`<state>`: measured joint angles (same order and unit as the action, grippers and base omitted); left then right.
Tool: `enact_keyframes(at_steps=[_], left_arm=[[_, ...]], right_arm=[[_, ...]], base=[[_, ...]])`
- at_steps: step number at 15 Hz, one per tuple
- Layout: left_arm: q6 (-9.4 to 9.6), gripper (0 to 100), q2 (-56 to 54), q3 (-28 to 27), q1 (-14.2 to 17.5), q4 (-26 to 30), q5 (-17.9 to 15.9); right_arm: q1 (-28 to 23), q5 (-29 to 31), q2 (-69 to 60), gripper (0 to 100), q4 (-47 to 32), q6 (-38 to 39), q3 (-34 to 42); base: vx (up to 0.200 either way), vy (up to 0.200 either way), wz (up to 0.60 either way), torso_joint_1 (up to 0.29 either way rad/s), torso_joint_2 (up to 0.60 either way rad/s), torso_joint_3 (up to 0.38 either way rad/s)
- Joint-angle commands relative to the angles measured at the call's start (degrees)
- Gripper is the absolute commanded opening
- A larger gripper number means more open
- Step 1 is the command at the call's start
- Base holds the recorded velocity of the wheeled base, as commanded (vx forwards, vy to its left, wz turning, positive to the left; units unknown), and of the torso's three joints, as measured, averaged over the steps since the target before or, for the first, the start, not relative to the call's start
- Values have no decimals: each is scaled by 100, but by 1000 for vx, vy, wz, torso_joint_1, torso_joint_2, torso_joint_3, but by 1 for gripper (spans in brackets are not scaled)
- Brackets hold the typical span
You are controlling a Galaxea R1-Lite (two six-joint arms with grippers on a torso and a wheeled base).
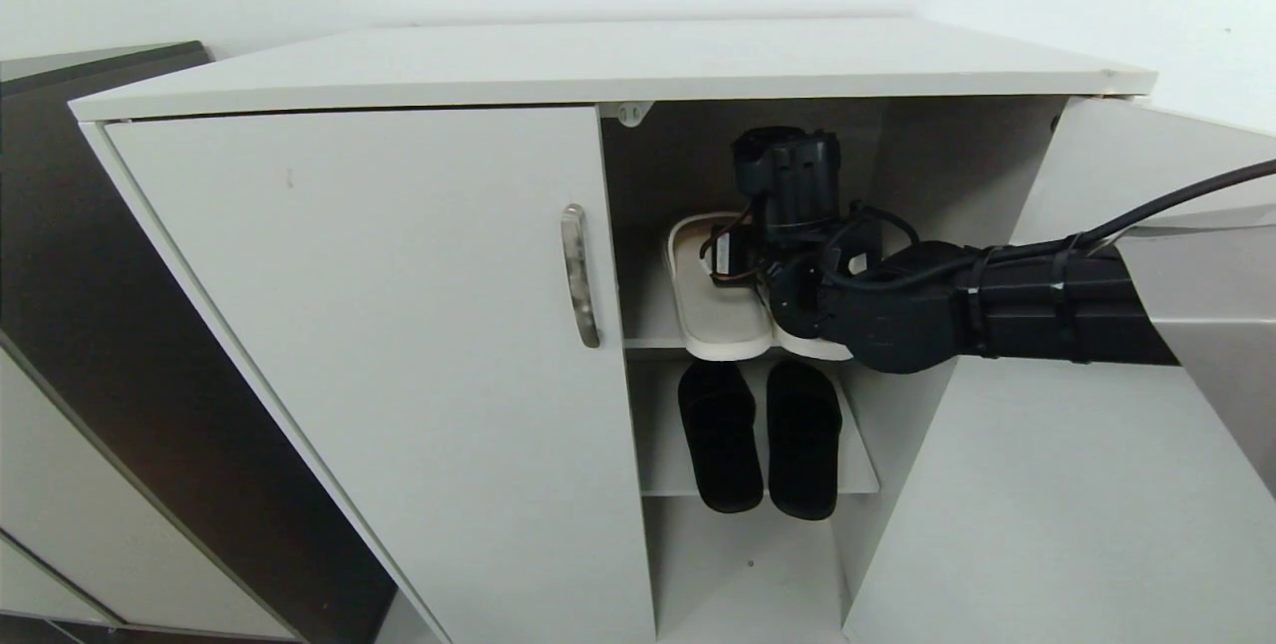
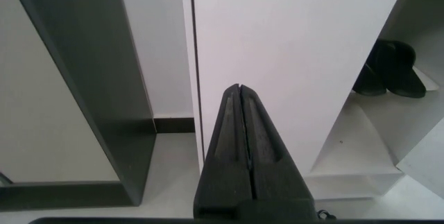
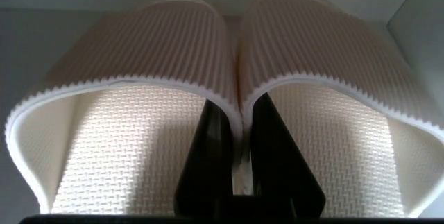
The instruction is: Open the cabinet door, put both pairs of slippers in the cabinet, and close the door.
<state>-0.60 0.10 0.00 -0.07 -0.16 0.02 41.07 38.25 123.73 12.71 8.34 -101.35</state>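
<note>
head view: your cabinet (image 1: 598, 61) has its r door (image 1: 1047, 504) swung wide open, while the l door (image 1: 379, 325) w/ the metal handle (image 1: 579, 275) is shut. your r arm (image 1: 997, 310) reaches into the open side at upper shelf (image 1: 648, 325) level. the white slippers (image 1: 713, 310) lie side by side on that shelf, their near ends poking a bit past its front edge. the black slippers (image 1: 758, 440) lie as a pair on the lower shelf (image 1: 668, 465), directly beneath, ends overhanging the shelf front too.

r wrist view: your right claw (image 3: 237, 113) has one finger inside each white slipper, clamped on the two inner strap walls pressed together btwn them. both ribbed straps arch above the fingers.

l wrist view: your left claw (image 2: 239, 89) has its fingers pressed together, gripping nothing. it sits low in front of the shut l door, apart from it, w/ the black slippers visible off to one side in the open compartment. a dark panel (image 1: 100, 275) stands just beside the cabinet on your l.
</note>
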Motion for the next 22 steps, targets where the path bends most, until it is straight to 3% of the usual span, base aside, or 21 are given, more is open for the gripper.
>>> enact_keyframes(at_steps=[1,9,10,14,17,22], left_arm=[[-2,0,8,0,-1,-2,6],[-2,0,8,0,-1,-2,6],[-11,0,8,0,-1,-2,6],[-11,0,8,0,-1,-2,6],[-11,0,8,0,-1,-2,6],[-11,0,8,0,-1,-2,6]], right_arm=[[-20,7,107,0,3,1,-25],[-108,7,186,0,3,1,-25],[-108,7,186,100,3,1,-25],[-99,42,151,100,3,-8,45],[41,59,-341,100,12,-16,599],[824,543,-1721,100,803,-43,2506]], base=[[0,0,0,0,0,0],[0,0,0,0,0,0],[0,0,0,0,0,0],[0,0,0,0,0,0],[0,0,0,0,0,0],[0,0,0,0,0,0]])
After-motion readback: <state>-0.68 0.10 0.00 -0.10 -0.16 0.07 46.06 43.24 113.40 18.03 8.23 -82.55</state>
